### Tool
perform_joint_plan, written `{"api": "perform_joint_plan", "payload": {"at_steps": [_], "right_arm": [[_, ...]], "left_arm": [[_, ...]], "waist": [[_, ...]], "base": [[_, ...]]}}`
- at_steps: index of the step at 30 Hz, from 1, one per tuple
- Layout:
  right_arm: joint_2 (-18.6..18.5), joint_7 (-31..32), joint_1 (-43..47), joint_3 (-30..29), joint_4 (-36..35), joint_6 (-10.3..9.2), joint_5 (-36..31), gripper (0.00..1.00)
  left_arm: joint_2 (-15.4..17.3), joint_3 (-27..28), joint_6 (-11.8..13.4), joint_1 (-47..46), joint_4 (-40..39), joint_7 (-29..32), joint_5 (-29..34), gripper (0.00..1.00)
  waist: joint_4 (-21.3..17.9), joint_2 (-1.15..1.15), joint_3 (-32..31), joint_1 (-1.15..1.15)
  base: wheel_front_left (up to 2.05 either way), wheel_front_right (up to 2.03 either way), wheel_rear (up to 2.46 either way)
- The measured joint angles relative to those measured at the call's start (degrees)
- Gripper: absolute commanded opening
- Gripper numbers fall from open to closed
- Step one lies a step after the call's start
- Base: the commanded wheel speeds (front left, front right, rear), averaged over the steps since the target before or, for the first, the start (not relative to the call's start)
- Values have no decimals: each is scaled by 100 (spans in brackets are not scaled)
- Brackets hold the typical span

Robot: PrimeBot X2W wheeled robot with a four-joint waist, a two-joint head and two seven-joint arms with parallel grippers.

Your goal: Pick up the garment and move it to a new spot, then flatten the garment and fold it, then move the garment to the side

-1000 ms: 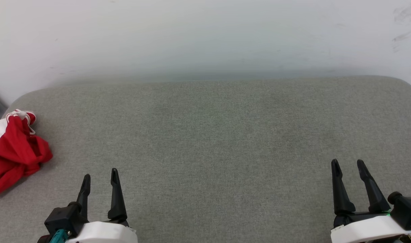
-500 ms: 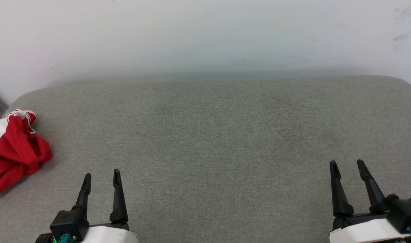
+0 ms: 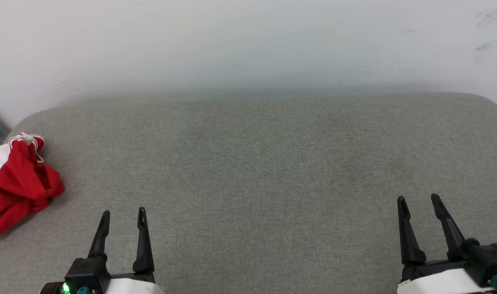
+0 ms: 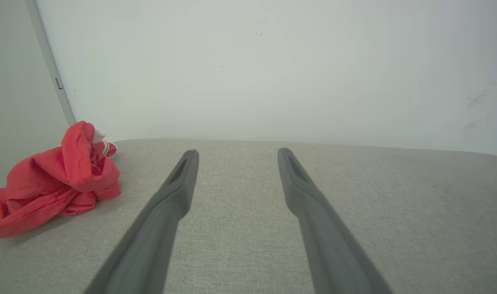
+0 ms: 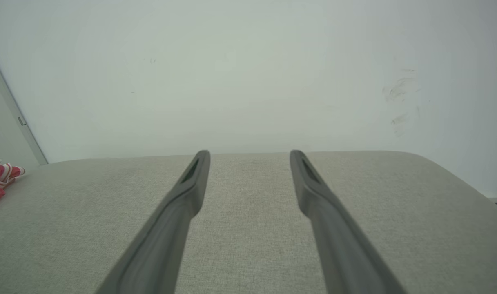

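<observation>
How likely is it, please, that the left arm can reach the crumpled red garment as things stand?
Probably yes: the garment lies crumpled at the left edge of the cushion, apart from the open left gripper, with only bare fabric between them.

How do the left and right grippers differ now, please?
The left gripper sits near the crumpled garment; the right gripper is far across the grey cushion from it. The left gripper's fingers point roughly straight up the head view; the right gripper's lean leftward. Both are open and empty.
</observation>
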Motion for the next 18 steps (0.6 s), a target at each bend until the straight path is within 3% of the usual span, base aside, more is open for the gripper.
{"api": "perform_joint_plan", "payload": {"at_steps": [18], "right_arm": [[-2,-45,47,7,42,1,140,100]], "left_arm": [[-3,33,-24,19,111,-41,-44,100]], "waist": [[-36,0,-37,0]], "base": [[0,0,0]]}}
